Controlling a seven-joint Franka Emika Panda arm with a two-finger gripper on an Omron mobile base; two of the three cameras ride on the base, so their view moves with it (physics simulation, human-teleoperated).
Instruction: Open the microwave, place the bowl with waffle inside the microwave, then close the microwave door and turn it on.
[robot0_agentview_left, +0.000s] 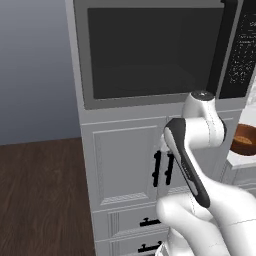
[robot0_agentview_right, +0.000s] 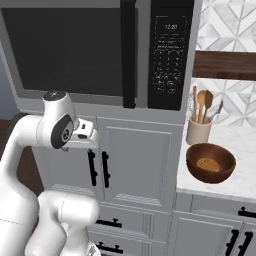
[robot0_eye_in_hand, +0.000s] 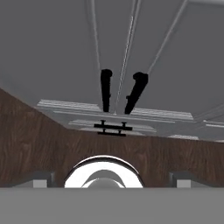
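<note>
Grey and shut, the microwave door (robot0_agentview_right: 70, 47) fills the upper half of both base views, its long black bar handle (robot0_agentview_right: 128, 52) running upright at about twelve o'clock in the right base view, just left of the keypad panel (robot0_agentview_right: 170, 55). Your gripper (robot0_eye_in_hand: 112, 177) is spread wide and holds nothing, pointing down at the cabinet handles (robot0_eye_in_hand: 122, 89), so raise it to the bar first and close on it squarely before you pull. Leave the bowl with waffle (robot0_agentview_right: 210, 162) at four o'clock on the counter (robot0_agentview_right: 240, 187) until then.
</note>
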